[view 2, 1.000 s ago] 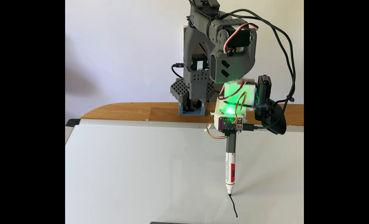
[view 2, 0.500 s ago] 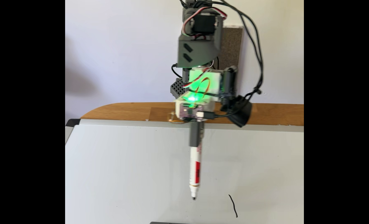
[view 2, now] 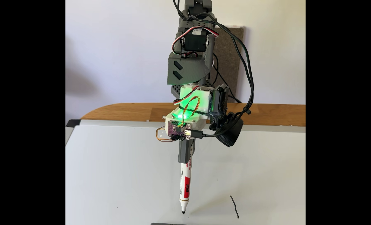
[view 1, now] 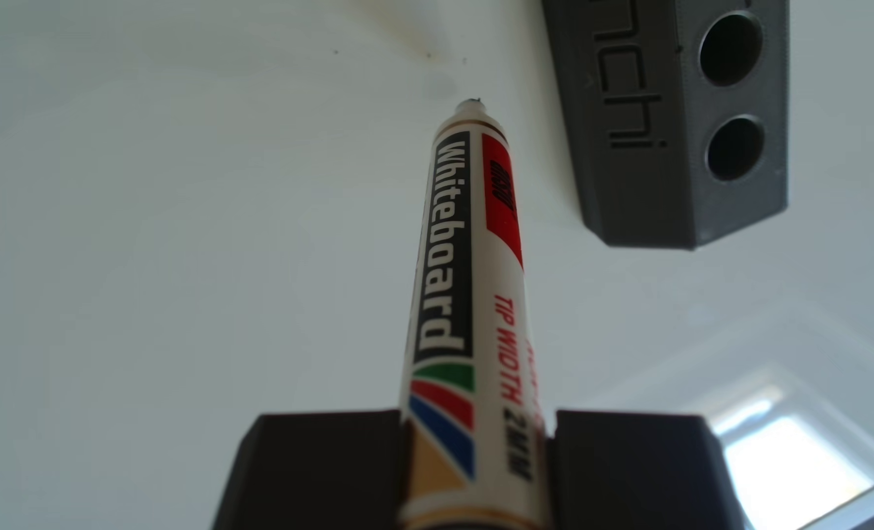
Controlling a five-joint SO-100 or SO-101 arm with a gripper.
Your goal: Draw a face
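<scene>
On the whiteboard (view 2: 124, 168), your marker (view 2: 185, 186) stands nearly upright, black tip down at the board's near edge; whether the tip touches the surface you cannot tell from the fixed view. A short black stroke (view 2: 234, 206) lies well to the right of the tip in that view, apart from it. The gripper (view 2: 185, 154) is a grey holder closed round the marker's upper barrel, with no gap to be seen between holder and pen. Seen along the barrel in the other view, the marker (view 1: 455, 285) runs up between two dark blocks (view 1: 629, 469) that flank it tightly on both sides, the word "Whiteboard" and a red label facing you. A grey block (view 1: 644, 117) with two round holes lies on the board to the upper right of the tip there. Above the holder in the fixed view, a purple circuit board (view 2: 179, 130) sits under a green light (view 2: 181, 115), and black cables (view 2: 248, 71) loop down from the grey arm (view 2: 189, 67).
</scene>
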